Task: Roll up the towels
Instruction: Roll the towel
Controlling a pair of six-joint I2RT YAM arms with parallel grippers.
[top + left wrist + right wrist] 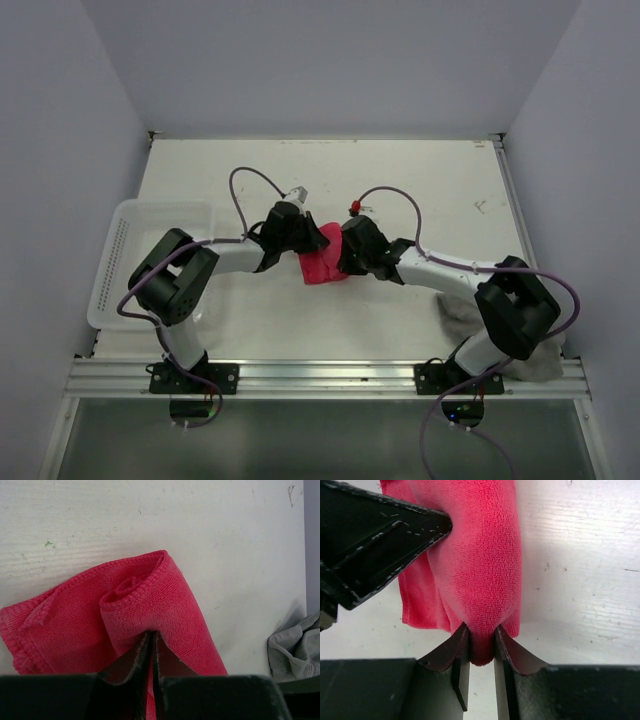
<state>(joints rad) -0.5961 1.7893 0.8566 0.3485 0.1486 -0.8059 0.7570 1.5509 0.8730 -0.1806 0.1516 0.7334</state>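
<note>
Both angled inward toward each other, left gripper (pixel 152 636) and right gripper (pixel 481 634) each clamp the pink towel (pixel 167 605).

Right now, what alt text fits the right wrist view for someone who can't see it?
The right hand is pinched shut on the near end of a rolled pink-red towel lying on the white table. The left hand, also shut, pinches the towel from the upper left.

a robot lab bench — bare white walls (pixel 70 120), aluminium rail (pixel 330 377), scuffed table (pixel 300 170).
</note>
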